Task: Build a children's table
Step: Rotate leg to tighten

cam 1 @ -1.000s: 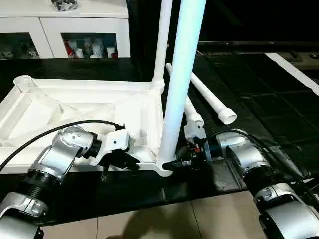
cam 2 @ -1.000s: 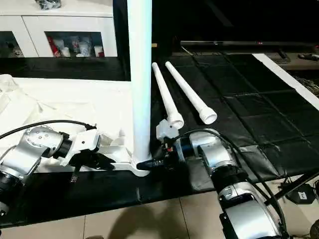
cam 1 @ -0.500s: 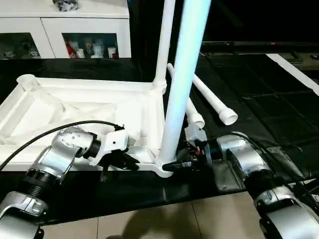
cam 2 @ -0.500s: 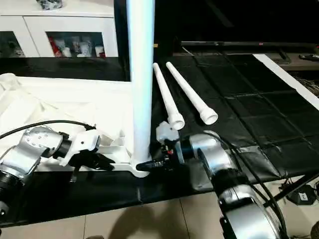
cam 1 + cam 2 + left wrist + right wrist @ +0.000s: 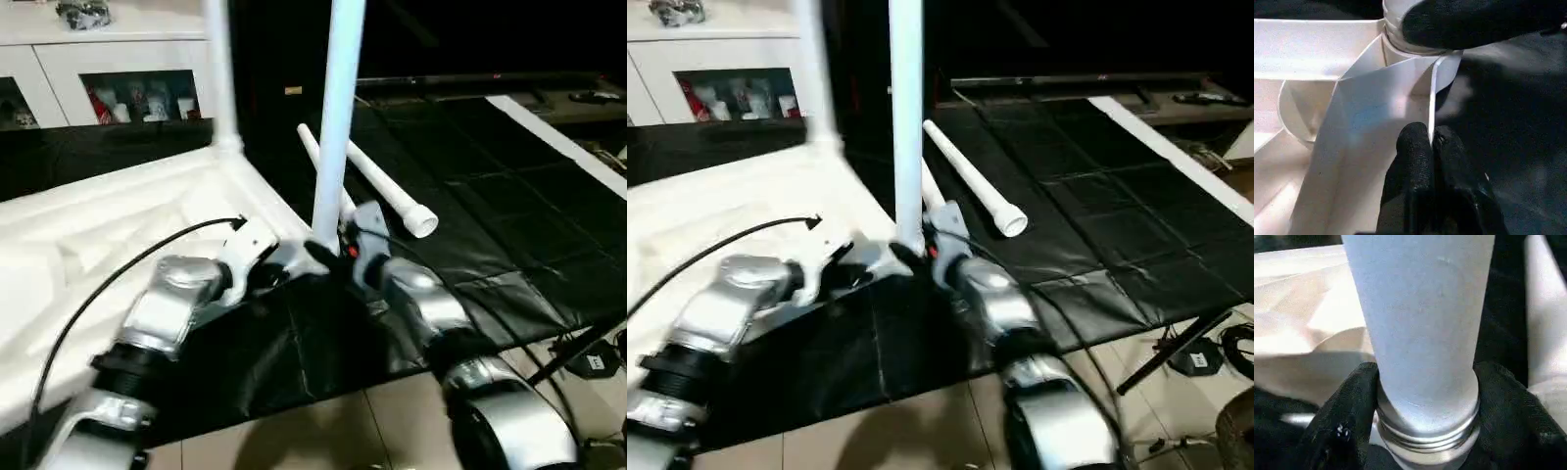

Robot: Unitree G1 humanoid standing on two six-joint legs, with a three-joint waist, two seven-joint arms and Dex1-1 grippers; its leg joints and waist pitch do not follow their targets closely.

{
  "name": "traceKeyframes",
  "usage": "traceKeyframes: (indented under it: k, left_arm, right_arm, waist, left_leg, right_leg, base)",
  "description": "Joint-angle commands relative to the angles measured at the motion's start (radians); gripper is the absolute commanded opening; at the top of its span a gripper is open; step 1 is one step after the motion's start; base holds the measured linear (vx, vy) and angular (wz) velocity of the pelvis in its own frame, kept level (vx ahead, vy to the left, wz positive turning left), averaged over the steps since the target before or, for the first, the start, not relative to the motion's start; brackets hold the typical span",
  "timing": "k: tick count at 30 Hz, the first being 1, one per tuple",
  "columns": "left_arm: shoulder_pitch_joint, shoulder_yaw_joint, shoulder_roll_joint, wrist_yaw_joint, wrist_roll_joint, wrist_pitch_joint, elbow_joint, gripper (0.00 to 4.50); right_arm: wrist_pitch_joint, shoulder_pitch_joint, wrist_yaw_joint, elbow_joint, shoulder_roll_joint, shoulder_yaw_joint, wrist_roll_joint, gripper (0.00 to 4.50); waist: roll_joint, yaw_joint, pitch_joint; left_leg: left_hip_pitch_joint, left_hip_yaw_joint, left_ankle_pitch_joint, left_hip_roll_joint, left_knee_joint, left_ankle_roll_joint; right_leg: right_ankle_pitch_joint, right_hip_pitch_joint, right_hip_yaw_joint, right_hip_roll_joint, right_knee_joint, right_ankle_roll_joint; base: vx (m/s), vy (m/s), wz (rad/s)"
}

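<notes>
The children's table top [image 5: 118, 225] lies upside down on a black mat, its ribbed underside facing up. One white leg [image 5: 333, 127] stands upright in the near corner socket, and another leg [image 5: 220, 78] stands in the far corner. My right gripper [image 5: 1425, 416] is shut on the base of the near leg [image 5: 1420, 308], with a finger [image 5: 1347, 411] pressed against each side. My left gripper [image 5: 1430, 147] is shut on the thin rim wall of the top [image 5: 1376, 98], right beside that socket. Two loose legs [image 5: 387, 186] lie on the mat behind.
The black mat [image 5: 509, 196] extends to the right, with a white strip [image 5: 558, 137] along its far edge. A white cabinet [image 5: 118, 69] with glass doors stands at the back left. Tiled floor [image 5: 323, 431] lies in front, and a black stand foot [image 5: 1176, 352] is at the lower right.
The head camera has swung and tilted, so the whole scene sits differently in the picture. Both grippers remain at the same near corner: the left on the rim, the right on the leg's base.
</notes>
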Motion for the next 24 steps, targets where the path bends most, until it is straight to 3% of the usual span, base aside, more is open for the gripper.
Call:
traceKeyframes:
  k: [1, 3, 6, 7, 8, 11, 14, 18, 24]
  left_arm:
    - [-0.032, 0.006, -0.066, 0.095, -0.015, -0.001, -0.06, 0.0]
    - [-0.03, -0.007, -0.065, 0.098, -0.006, 0.008, -0.071, 0.0]
    - [-0.025, -0.02, -0.044, 0.082, -0.004, -0.016, -0.062, 0.0]
    - [-0.019, -0.02, -0.032, 0.076, 0.0, -0.017, -0.065, 0.0]
    - [-0.018, -0.02, -0.032, 0.076, 0.0, -0.018, -0.064, 0.0]
    - [-0.013, -0.015, -0.002, 0.054, -0.001, -0.034, -0.047, 0.0]
    - [-0.004, -0.012, 0.045, 0.002, -0.003, -0.082, -0.024, 0.0]
    - [0.011, -0.019, 0.093, -0.088, -0.033, -0.143, -0.026, 0.0]
    - [0.035, -0.054, 0.198, -0.291, -0.076, -0.269, -0.004, 0.0]
  right_arm:
    - [0.021, -0.002, 0.043, 0.026, 0.104, 0.051, -0.004, 2.67]
    - [0.004, 0.003, 0.038, 0.021, 0.106, 0.035, -0.001, 3.23]
    - [-0.015, 0.017, 0.043, 0.011, 0.094, 0.024, 0.003, 3.47]
    - [-0.036, 0.015, 0.028, 0.022, 0.087, 0.017, 0.002, 3.66]
    - [-0.037, 0.015, 0.028, 0.023, 0.086, 0.017, 0.002, 3.66]
    - [-0.069, 0.021, 0.038, 0.022, 0.059, 0.017, -0.004, 4.03]
    - [-0.101, 0.046, 0.101, -0.012, 0.009, 0.025, -0.004, 4.29]
    - [-0.124, 0.074, 0.198, -0.063, -0.049, 0.023, 0.002, 4.47]
    - [-0.107, 0.119, 0.527, -0.173, -0.183, 0.052, 0.058, 4.47]
  waist:
    - [0.011, 0.009, -0.073]
    - [0.014, 0.011, -0.074]
    - [0.011, 0.01, -0.077]
    - [0.012, 0.01, -0.076]
    - [0.02, 0.011, -0.075]
    - [0.018, 0.008, -0.072]
    - [0.017, 0.008, -0.073]
    - [0.015, 0.009, -0.074]
    - [0.017, 0.019, -0.072]
  left_leg:
    - [-0.014, 0.011, -0.104, 0.005, -0.06, 0.036]
    - [-0.017, 0.011, -0.075, 0.004, -0.059, 0.047]
    - [-0.02, 0.013, -0.051, 0.003, -0.055, 0.065]
    - [-0.021, 0.013, -0.056, 0.003, -0.055, 0.07]
    - [-0.02, 0.012, -0.065, 0.003, -0.055, 0.067]
    - [-0.019, 0.013, -0.114, 0.004, -0.057, 0.052]
    - [-0.02, 0.012, -0.113, 0.004, -0.057, 0.055]
    - [-0.024, 0.01, -0.096, 0.004, -0.055, 0.07]
    - [-0.017, 0.012, -0.111, 0.007, -0.054, 0.095]
  right_leg:
    - [-0.164, 0.065, 0.061, -0.058, -0.061, -0.196]
    - [-0.113, 0.067, 0.061, -0.057, -0.055, -0.207]
    - [-0.061, 0.067, 0.062, -0.056, -0.05, -0.222]
    - [-0.066, 0.066, 0.061, -0.057, -0.05, -0.226]
    - [-0.074, 0.065, 0.061, -0.057, -0.051, -0.227]
    - [-0.134, 0.063, 0.061, -0.058, -0.06, -0.215]
    - [-0.127, 0.066, 0.06, -0.057, -0.059, -0.211]
    - [-0.097, 0.07, 0.062, -0.058, -0.054, -0.218]
    - [-0.092, 0.065, 0.063, -0.056, -0.055, -0.233]
  base:
    - [0.0, 0.0, 0.0]
    - [0.0, 0.0, 0.0]
    - [0.0, 0.0, 0.0]
    - [0.0, 0.0, 0.0]
    - [0.0, 0.0, 0.0]
    - [0.0, 0.0, 0.0]
    - [0.0, 0.0, 0.0]
    - [0.0, 0.0, 0.0]
    - [0.0, 0.0, 0.0]
